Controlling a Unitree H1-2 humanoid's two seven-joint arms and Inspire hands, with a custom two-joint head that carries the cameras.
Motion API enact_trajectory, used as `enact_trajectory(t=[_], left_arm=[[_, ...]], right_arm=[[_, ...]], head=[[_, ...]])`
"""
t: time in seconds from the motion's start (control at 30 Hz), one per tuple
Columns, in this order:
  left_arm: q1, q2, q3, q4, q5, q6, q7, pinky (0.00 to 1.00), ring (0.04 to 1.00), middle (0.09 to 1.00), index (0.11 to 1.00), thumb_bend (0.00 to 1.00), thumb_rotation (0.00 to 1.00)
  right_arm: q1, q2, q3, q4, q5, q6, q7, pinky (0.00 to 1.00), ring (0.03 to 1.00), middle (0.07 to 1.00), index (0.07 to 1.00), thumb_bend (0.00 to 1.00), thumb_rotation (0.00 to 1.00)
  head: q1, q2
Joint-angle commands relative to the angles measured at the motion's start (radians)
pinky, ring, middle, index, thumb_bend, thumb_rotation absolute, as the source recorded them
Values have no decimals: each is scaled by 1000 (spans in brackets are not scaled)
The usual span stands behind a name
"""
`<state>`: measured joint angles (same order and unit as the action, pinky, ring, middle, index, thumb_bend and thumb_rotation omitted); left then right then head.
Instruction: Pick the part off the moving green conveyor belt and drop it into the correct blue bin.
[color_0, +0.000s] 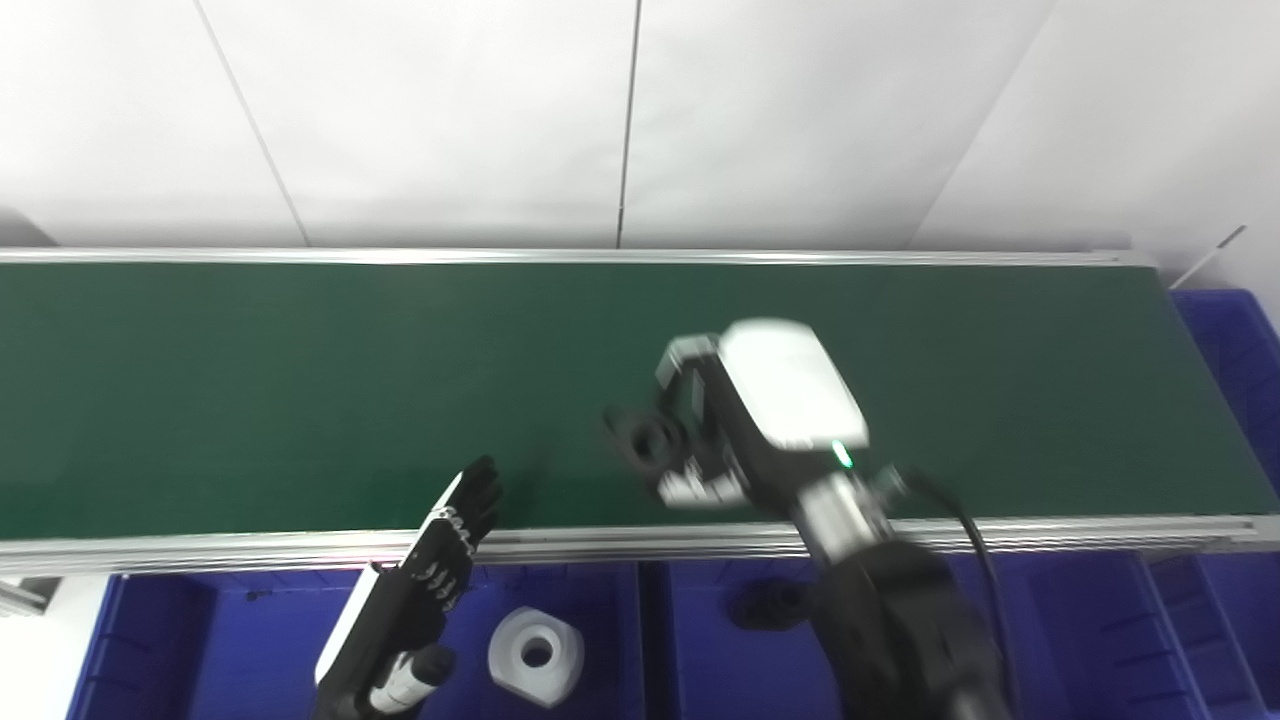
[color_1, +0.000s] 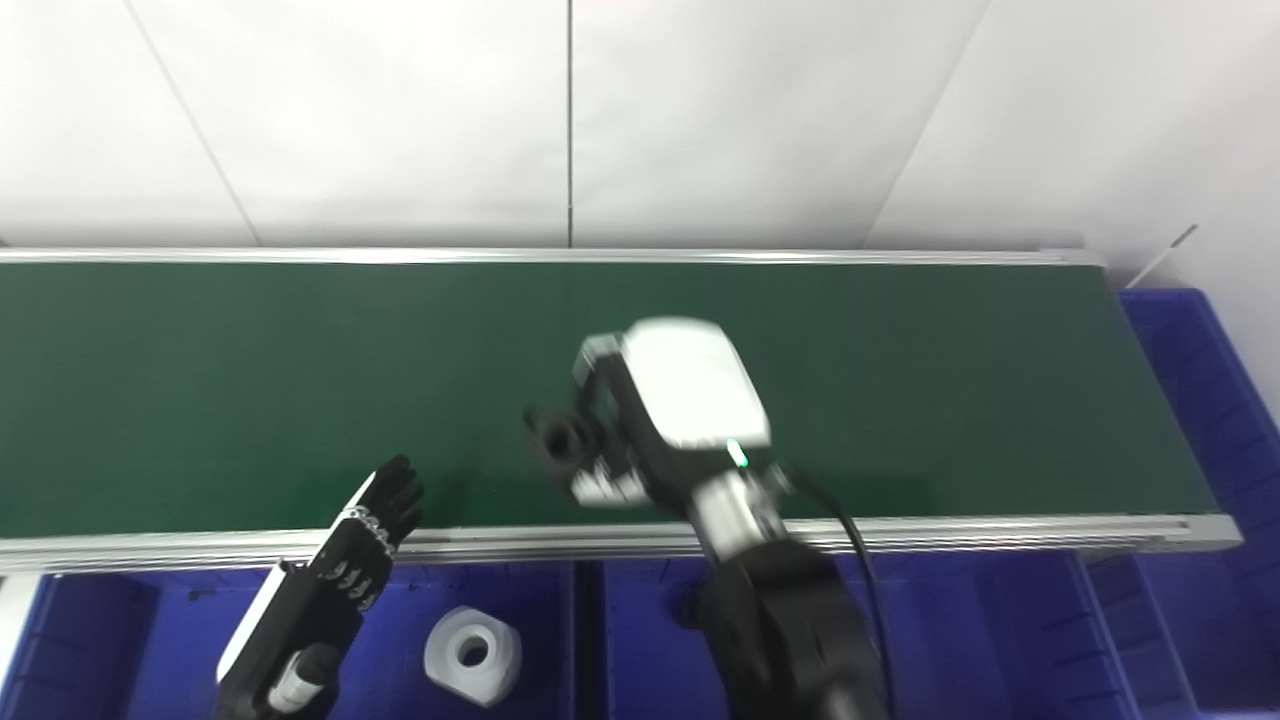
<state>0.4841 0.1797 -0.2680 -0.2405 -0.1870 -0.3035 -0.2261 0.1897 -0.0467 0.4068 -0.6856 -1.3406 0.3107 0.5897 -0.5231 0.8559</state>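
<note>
My right hand (color_0: 700, 430) is over the green conveyor belt (color_0: 300, 380), fingers seemingly clamped on the black part (color_0: 648, 440) though blur hides the contact, so the pick looks done and next I must carry it to the blue bin (color_0: 1060, 640) holding another black part (color_0: 768, 606), while my left hand (color_0: 455, 535) waits with fingers straight and close together.

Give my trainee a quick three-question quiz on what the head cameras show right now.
1. True or false: the right hand holds a black ring-shaped part over the green belt.
2. Which bin holds the white nut? A) the blue bin below the left hand B) the bin past the belt's right end
3. Fill in: the left hand's fingers are ____ and hold nothing.

Key: 1 true; 2 A; 3 straight.
</note>
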Motion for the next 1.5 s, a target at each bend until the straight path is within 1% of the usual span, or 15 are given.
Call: enact_trajectory(t=[0.0,0.17,0.33,0.4,0.43,0.57,0.87,0.93,0.97,1.03,1.1,1.23,1.27,1.37,1.47], left_arm=[[-2,13,5,-25,-12,-3,-23,984,984,1000,1000,868,753],[-13,30,13,-24,-23,19,-45,992,985,1000,1000,866,753],[-25,27,25,-16,-21,35,-54,993,990,1000,1000,863,747],[-94,-25,13,195,12,-69,-63,985,989,1000,1000,855,743],[-101,-28,12,215,12,-84,-68,984,989,1000,1000,854,742],[-71,15,26,97,-19,-35,-84,1000,1000,1000,1000,959,814],[-43,54,52,-25,-67,54,-97,990,993,1000,1000,870,773],[-41,56,55,-33,-73,61,-100,989,991,1000,1000,861,767],[-41,56,56,-35,-78,63,-102,991,992,1000,1000,857,758],[-40,58,58,-45,-78,73,-102,993,993,1000,1000,854,755],[-40,59,60,-54,-78,85,-103,991,990,1000,1000,865,758],[-38,57,64,-68,-72,104,-102,986,984,1000,1000,873,760],[-37,56,65,-70,-71,106,-102,985,985,1000,1000,873,758],[-38,53,66,-65,-75,101,-107,985,987,1000,1000,867,752],[-38,51,64,-69,-73,106,-107,986,989,1000,1000,870,752]], right_arm=[[32,8,-7,-52,-3,-62,-59,107,165,254,486,509,134],[161,-5,-43,-67,0,-99,-137,96,160,256,487,508,130],[245,-21,-99,-109,5,-124,-149,118,185,289,488,503,138],[259,-20,-114,-121,0,-137,-149,116,183,284,488,504,138],[265,-19,-119,-127,-3,-144,-149,116,183,283,488,504,138],[290,-5,-126,-147,-46,-172,-141,104,170,262,487,505,136],[350,40,-161,-173,-162,-225,-120,86,149,238,486,508,134],[363,56,-176,-188,-198,-237,-91,133,210,317,487,510,146],[368,64,-183,-195,-218,-245,-76,214,302,413,544,669,312],[384,78,-191,-213,-283,-279,-44,339,433,549,634,862,520],[393,96,-195,-226,-324,-307,-9,515,601,690,734,979,695],[403,133,-203,-240,-373,-355,40,649,704,771,774,1000,789],[407,141,-205,-241,-377,-364,45,750,760,808,791,1000,819],[411,160,-211,-243,-390,-386,59,873,828,855,814,1000,855],[409,176,-221,-247,-392,-408,75,912,850,869,824,1000,867]], head=[[-11,4],[-31,5],[-56,14],[-70,18],[-78,20],[-108,28],[-118,41],[-118,45],[-118,45],[-122,50],[-124,52],[-116,53],[-116,53],[-110,54],[-105,56]])
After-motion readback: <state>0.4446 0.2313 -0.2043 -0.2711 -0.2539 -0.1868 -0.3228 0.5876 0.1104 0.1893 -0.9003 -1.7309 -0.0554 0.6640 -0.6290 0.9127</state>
